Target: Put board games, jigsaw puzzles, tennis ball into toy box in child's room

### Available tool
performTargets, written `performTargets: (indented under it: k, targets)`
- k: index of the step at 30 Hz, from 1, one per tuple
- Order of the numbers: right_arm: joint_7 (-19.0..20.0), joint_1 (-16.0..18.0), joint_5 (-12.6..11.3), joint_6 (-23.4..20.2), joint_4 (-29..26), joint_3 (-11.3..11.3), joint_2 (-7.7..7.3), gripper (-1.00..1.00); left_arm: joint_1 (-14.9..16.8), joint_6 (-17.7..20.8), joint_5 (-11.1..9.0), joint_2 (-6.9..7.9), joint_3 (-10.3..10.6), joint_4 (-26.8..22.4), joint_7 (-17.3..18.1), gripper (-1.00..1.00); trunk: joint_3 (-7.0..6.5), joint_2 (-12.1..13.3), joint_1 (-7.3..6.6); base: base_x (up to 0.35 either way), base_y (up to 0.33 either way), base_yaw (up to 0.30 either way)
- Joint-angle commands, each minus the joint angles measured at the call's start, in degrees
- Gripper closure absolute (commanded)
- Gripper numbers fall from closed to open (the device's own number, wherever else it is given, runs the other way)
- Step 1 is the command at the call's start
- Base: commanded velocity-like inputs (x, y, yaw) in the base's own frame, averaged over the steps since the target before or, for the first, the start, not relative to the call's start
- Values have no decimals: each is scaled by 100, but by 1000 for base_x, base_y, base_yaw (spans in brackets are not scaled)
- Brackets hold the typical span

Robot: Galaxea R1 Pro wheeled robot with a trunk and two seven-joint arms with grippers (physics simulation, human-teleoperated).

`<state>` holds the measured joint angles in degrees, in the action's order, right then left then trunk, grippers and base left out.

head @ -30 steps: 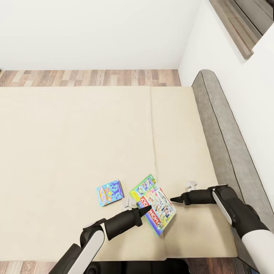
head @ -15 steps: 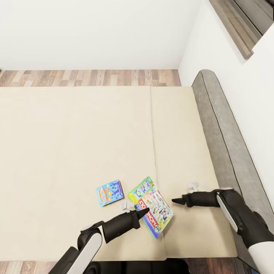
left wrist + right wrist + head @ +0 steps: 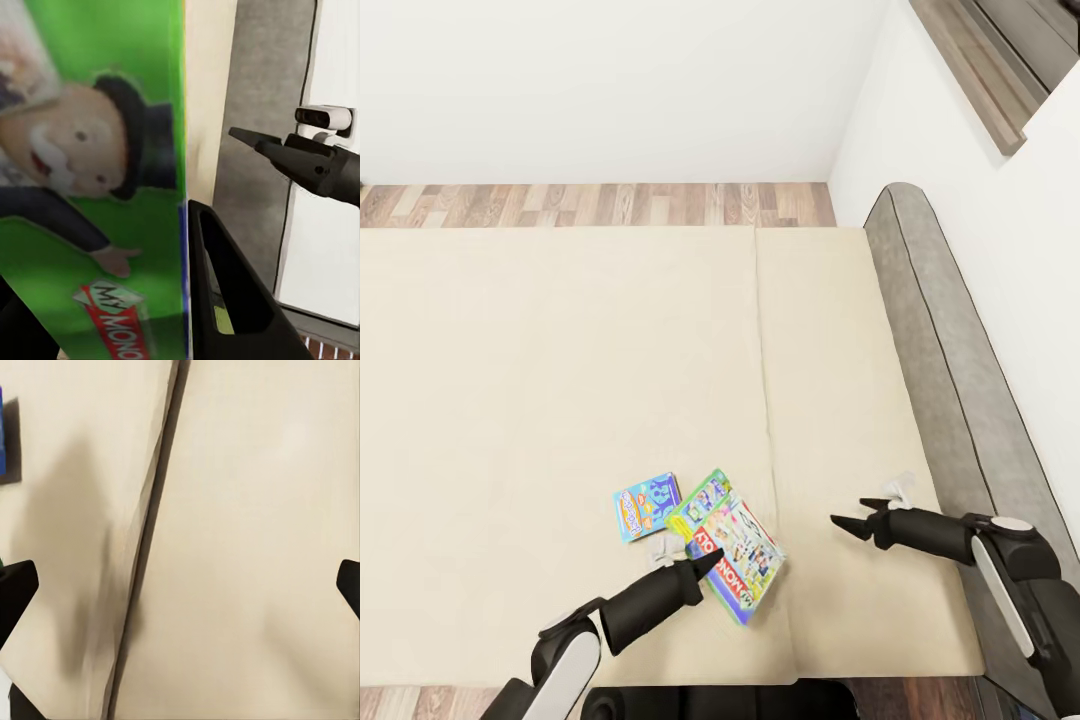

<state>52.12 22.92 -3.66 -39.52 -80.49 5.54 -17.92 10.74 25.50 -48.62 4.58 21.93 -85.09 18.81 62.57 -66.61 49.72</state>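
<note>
**White-green board game held over the bed**

The white-green board game [image 3: 732, 545] is clamped at its near edge by the left pincer [image 3: 703, 562], just beside the blue board game [image 3: 648, 506] on the bed [image 3: 560, 380]. The right pincer [image 3: 847, 518] is spread open, holding nothing, apart from the games.

The bed [image 3: 560, 380] lies bare across its whole far and left stretch, so a claw could pass freely there. Near the front edge, the blue board game [image 3: 648, 506] and the white-green board game [image 3: 732, 555] take up room. The headboard [image 3: 950, 350] walls off the right side.
</note>
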Motion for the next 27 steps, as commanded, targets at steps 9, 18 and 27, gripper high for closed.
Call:
performTargets:
  k: [9, 18, 27]
  targets:
    - [-16, -30, -24, -87, -227, 40, 14, -100, -152, 58, -64, 7, -90, -186, -274, 100, 2, -2, 0, 0, 0, 0]
    - [-32, -34, -15, -162, -306, 50, 31, -100, -202, 101, -79, 2, -118, -248, -369, 100, 2, -2, 0, 0, 0, 0]
    - [-55, -33, -13, -337, -319, 52, 47, -100, -257, 107, -100, 0, -104, -276, -522, 100, 2, -2, 0, 0, 0, 0]
